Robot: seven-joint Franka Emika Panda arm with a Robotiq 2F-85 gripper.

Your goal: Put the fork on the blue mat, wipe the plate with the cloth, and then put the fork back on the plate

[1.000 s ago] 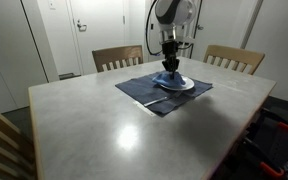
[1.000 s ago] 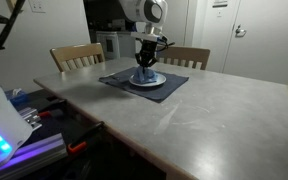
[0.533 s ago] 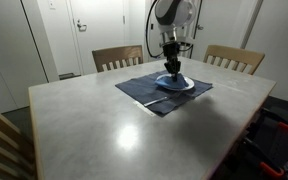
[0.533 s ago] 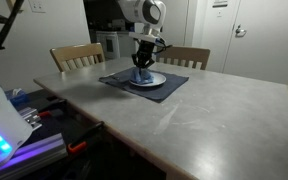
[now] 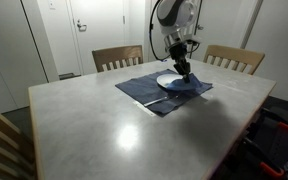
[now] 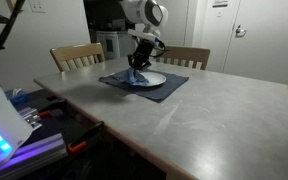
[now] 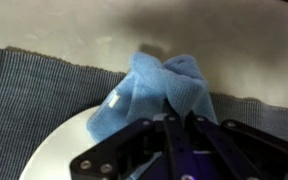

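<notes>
The cloth (image 7: 152, 88) is a light blue bunch, pinched up into folds. In the wrist view it sits half on the rim of the plate (image 7: 69, 152) and half on the mat (image 7: 34, 90). The white plate shows at 7 o'clock of the cloth, while the dark ribbed mat runs out at 9 o'clock and again at 3 o'clock.

The pincer (image 7: 179, 118) comes in from 6 o'clock. Its two fingers are drawn close together, with a fold of the cloth nipped between them.

In an exterior view the pincer (image 5: 185, 72) stands tilted over the edge of the plate (image 5: 168, 79), with the cloth (image 5: 189, 86) under it at the plate's 4 o'clock. On the mat (image 5: 139, 90) a thin pale streak lies at 7 o'clock of the plate. It looks like the fork (image 5: 157, 100), off the plate, though it is too small to be sure.

In an exterior view from the opposite side the cloth (image 6: 135, 77) hangs at the plate's (image 6: 154, 77) 9 o'clock, just below the pincer (image 6: 138, 68). The fork cannot be made out there.

The mat (image 6: 169, 88) lies on a grey bench (image 5: 104, 130), toward its far side. Two wooden chairs (image 5: 117, 57) (image 5: 234, 58) stand behind it at 12 o'clock.
</notes>
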